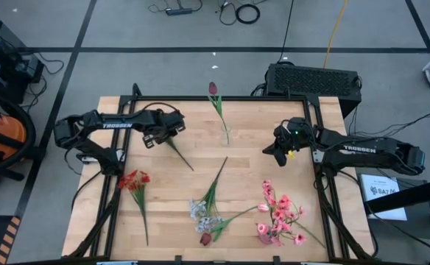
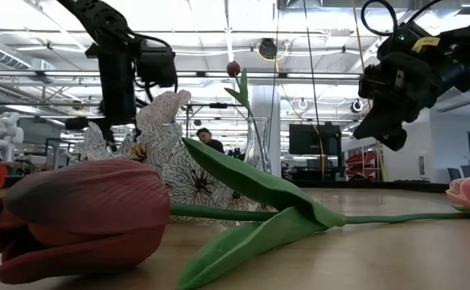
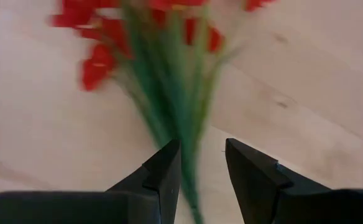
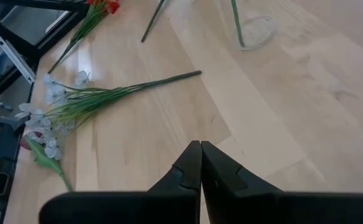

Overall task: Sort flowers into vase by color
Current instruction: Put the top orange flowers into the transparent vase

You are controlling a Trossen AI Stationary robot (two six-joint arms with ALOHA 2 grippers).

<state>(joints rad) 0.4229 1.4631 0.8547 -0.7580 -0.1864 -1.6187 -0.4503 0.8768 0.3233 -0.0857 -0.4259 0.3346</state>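
Note:
My left gripper (image 1: 162, 134) hangs above the table's left middle, part open over a red sprig (image 3: 163, 68) whose bare stem end (image 1: 180, 154) sticks out toward the near right. My right gripper (image 1: 277, 151) (image 4: 200, 149) is shut and holds nothing; it is raised to the right of the glass vase (image 1: 224, 134). A maroon tulip (image 1: 213, 88) stands in that vase. Lying flat on the table are a second red sprig (image 1: 134, 180), a white sprig (image 1: 200, 211), a maroon tulip (image 2: 82, 209) and pink blossoms (image 1: 277, 217). My left gripper has the red sprig's green stems (image 3: 184, 162) running between its two fingers, close against one finger (image 3: 166, 168). The fingers come from above. The red head lies beyond the fingertips, and the sprig lies on the table.
The black frame (image 1: 200, 98) borders the wooden table. A black box (image 1: 314, 79) sits beyond the far right corner. Bare wood lies between the vase and my right gripper and in the table's middle (image 1: 252, 173). The loose flowers crowd the near half.

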